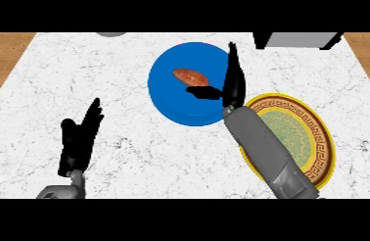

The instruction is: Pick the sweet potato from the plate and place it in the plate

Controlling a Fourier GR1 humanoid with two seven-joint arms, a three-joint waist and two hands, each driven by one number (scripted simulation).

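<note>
A reddish-brown sweet potato (192,77) lies on the blue plate (170,105), in its upper middle. My right hand (233,81) is over the right side of that plate, fingers straight and pointing away, its thumb stretched left just below the sweet potato. The hand stays open and does not hold the sweet potato. To the right, a yellow-rimmed green patterned plate (303,132) lies partly under my right forearm. My left hand (80,137) rests open at the lower left, fingers up.
The white marble counter (86,73) has wooden edges at both top corners. A grey box-like object (296,40) stands at the back right, and a grey round object (110,34) peeks in at the top edge.
</note>
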